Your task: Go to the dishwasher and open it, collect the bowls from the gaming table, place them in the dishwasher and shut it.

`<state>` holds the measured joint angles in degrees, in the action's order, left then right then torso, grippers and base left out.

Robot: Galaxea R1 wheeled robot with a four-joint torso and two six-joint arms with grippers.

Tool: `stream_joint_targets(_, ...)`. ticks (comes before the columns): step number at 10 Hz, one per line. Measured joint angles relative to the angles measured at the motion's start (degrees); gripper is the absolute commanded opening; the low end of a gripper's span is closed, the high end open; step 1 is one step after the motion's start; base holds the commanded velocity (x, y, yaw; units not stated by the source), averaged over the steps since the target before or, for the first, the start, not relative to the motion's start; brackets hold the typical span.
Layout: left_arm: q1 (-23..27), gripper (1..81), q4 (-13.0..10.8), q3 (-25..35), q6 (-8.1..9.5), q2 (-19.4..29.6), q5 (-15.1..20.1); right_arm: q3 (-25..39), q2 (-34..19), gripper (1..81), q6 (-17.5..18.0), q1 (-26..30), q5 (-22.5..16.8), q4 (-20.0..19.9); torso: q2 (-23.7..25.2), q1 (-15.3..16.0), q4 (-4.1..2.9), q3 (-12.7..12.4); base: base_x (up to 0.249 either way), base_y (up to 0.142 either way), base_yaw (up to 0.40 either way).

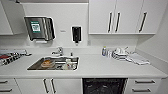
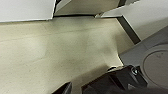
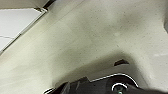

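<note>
Hand state could not be determined for either arm: in both wrist views, dark robot hardware hung over the pale floor [image 2: 50, 55], and no fingers could be made out. Nothing appeared to be carried.

From the head view, the robot faced a white kitchen counter [image 1: 100, 66]. The dishwasher [image 1: 103, 86] sat under this counter, right of centre, between the white double-door cabinet [image 1: 48, 86] and a drawer stack [image 1: 142, 86]. Its front showed as a dark opening with rack shapes faintly visible, which suggested the door was already lowered; the door itself lay below the frame edge. A steel sink [image 1: 53, 63] holding used dishes sat left of the appliance, with a tap [image 1: 58, 51] behind it. A paper-towel dispenser [image 1: 40, 28] and a soap dispenser [image 1: 76, 34] hung on the wall.

Risk assessment: a lowered door would project into the floor space ahead of the base. Driving or turning without clearance could strike it, because no camera framed it. The gaming table was not seen from this position.
</note>
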<state>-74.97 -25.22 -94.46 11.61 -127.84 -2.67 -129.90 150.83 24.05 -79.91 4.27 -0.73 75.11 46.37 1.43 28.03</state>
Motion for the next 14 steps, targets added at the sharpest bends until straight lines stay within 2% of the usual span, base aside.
stream_joint_targets(4,-6.17,81.1,3.17,-19.15,0.21,-13.23,-1.02,-13.12,7.18,81.1,-2.23,-3.85,5.27,5.94,0.0,0.0,0.0,0.0,0.0,0.0,0.0)
stream_joint_targets(7,-8.27,81.1,5.35,-32.0,0.22,-21.53,-2.5,-17.97,13.09,81.1,-2.72,-8.95,7.69,9.48,0.02,0.0,0.0,-0.02,0.0,0.0,0.0)
stream_joint_targets(10,-11.39,81.1,6.38,-44.09,0.22,-30.4,-2.95,-23.34,17.12,81.1,-3.02,-10.23,8.44,11.2,0.02,0.0,0.0,-0.02,0.0,0.0,0.0)
stream_joint_targets(12,-11.46,81.1,7.01,-51.74,0.22,-35.44,-3.36,-26.86,18.96,81.1,-3.08,-10.28,8.18,11.36,0.02,0.0,0.0,-0.05,0.0,0.0,0.0)
stream_joint_targets(14,-12.11,81.1,7.8,-58.04,0.22,-41.05,-3.41,-27.26,20.18,81.1,-3.08,-10.74,7.74,11.51,0.02,0.0,0.0,-0.05,0.0,0.0,0.0)
